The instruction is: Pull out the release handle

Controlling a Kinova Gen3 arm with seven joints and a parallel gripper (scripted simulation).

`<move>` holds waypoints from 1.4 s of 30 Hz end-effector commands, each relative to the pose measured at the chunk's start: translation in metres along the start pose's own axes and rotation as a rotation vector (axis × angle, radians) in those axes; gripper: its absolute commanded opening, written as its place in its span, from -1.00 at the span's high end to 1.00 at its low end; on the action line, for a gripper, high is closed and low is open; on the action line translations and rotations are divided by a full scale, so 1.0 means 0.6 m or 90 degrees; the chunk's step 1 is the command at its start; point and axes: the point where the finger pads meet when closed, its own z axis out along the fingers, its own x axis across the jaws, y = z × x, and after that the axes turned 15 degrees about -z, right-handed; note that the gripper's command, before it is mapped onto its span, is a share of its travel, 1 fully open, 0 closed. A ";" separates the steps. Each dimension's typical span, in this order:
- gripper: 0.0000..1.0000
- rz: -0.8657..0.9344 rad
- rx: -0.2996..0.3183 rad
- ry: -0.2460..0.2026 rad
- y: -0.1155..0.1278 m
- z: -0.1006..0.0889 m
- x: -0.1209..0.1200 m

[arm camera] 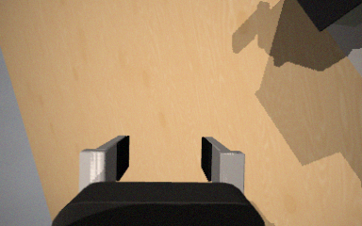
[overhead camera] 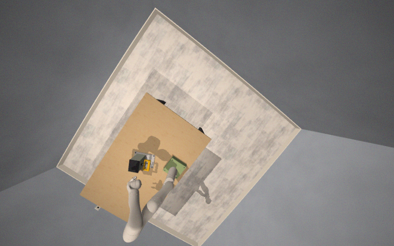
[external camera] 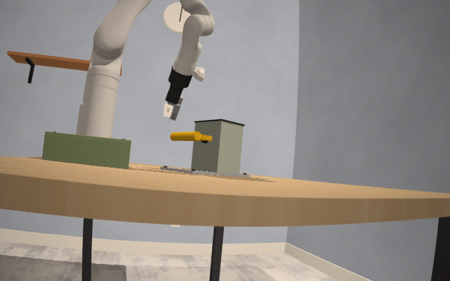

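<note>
The release handle's yellow grip (external camera: 186, 136) is a level bar sticking out from the front of a grey-green housing (external camera: 217, 147) with a black top, bolted on a grey plate on the wooden table. From above, the grip (overhead camera: 144, 164) sits beside the housing (overhead camera: 137, 162). My gripper (external camera: 170, 113) hangs in the air above and a little to the left of the grip, apart from it. Its fingers stand wide open with nothing between them, over bare table top. Only a corner of the housing (arm camera: 338, 19) shows in the wrist view.
My arm stands on a green base block (external camera: 86, 149) on the table, left of the housing. A wooden wall shelf (external camera: 47, 61) hangs behind the arm. The table edge runs along the left of the wrist view.
</note>
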 end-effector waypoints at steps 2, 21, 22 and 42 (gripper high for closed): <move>-1.00 0.000 0.001 0.000 0.000 0.000 -0.001; -1.00 -0.011 -0.001 0.002 0.001 -0.001 0.001; -1.00 -0.015 -0.002 0.004 0.001 -0.001 0.001; -1.00 -0.358 -0.065 0.094 0.025 -0.023 0.050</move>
